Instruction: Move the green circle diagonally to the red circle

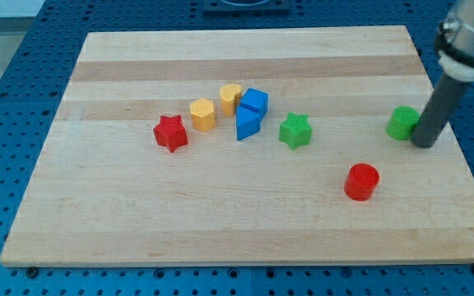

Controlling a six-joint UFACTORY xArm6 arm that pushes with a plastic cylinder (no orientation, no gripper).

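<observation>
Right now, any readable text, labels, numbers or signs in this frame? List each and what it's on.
None. No text shows on the wooden board, the green circle, the red circle, the other blocks, my tip or the blue pegboard.

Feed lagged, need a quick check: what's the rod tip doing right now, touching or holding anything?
My tip: no gripper, holds nothing; it sits against the right side of the green circle block, on the wooden board. The red circle block lies apart, toward the bottom-left.

green circle (401, 122) partly behind rod, arm cut off at top right
</observation>
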